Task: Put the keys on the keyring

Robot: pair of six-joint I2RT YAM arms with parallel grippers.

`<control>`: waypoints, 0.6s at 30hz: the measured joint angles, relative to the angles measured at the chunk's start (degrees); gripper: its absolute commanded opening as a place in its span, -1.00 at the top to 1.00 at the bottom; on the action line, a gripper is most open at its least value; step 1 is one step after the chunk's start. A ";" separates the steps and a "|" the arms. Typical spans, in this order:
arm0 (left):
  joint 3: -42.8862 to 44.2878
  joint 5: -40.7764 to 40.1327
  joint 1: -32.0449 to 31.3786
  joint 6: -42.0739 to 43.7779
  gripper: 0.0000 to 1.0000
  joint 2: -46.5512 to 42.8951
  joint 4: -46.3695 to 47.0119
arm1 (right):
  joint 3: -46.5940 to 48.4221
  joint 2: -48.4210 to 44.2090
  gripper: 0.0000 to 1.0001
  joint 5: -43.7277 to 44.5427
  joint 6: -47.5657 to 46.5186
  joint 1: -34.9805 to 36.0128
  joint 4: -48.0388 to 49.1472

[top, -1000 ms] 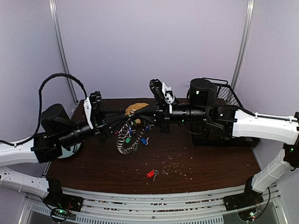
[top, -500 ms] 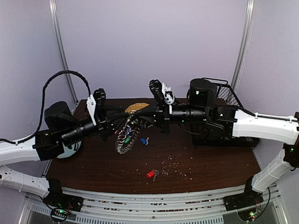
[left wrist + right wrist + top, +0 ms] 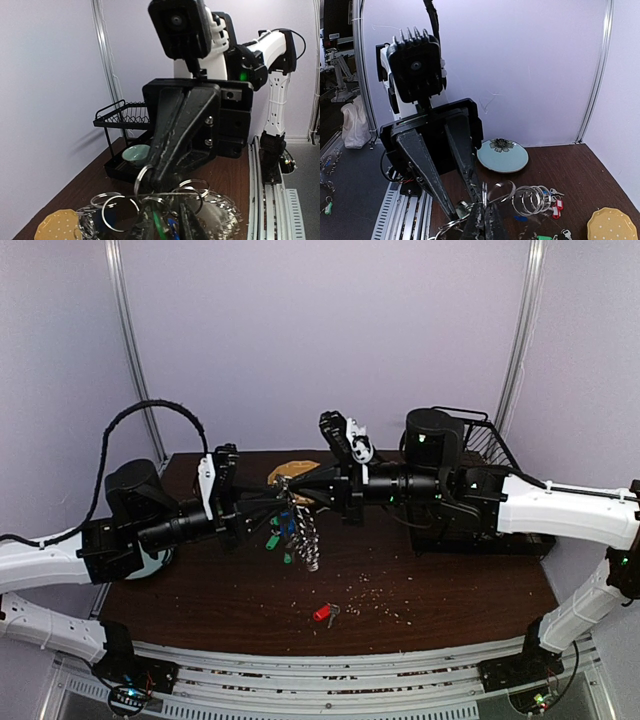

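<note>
Lilac walls [image 3: 330,330] close round a dark brown table [image 3: 450,590], over whose middle the two arms meet nose to nose. The keyring [image 3: 305,535] hangs between them, a bristling bunch. The right gripper [image 3: 482,222] is pinched tight on one thin loop of it; the left gripper [image 3: 167,222] has its fingers partly apart with green and blue tags between — whether it clamps anything I cannot tell. That single pinch is the weak spot: a tug from the left could slide the wire out and drop the bunch. A black wire rack [image 3: 480,445] fills the back right corner, a pale blue plate [image 3: 502,155] sits at the left edge, a yellow plate [image 3: 295,470] at the back edge. One red-tagged key [image 3: 322,613] lies near the front edge — well apart from both grippers, not yet on the ring.
</note>
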 measured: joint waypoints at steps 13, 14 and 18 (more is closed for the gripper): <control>0.00 -4.61 -0.02 0.46 1.00 -0.50 -1.16 | 0.00 -0.31 1.00 -0.11 0.94 -0.07 0.94; 0.02 -4.61 -0.02 0.50 1.00 -0.48 -0.92 | -0.09 -0.39 1.00 -0.37 1.38 -0.07 1.31; 0.02 -3.91 -0.09 0.46 1.00 -0.22 0.44 | -1.79 -0.44 1.00 -0.90 4.79 -0.07 6.10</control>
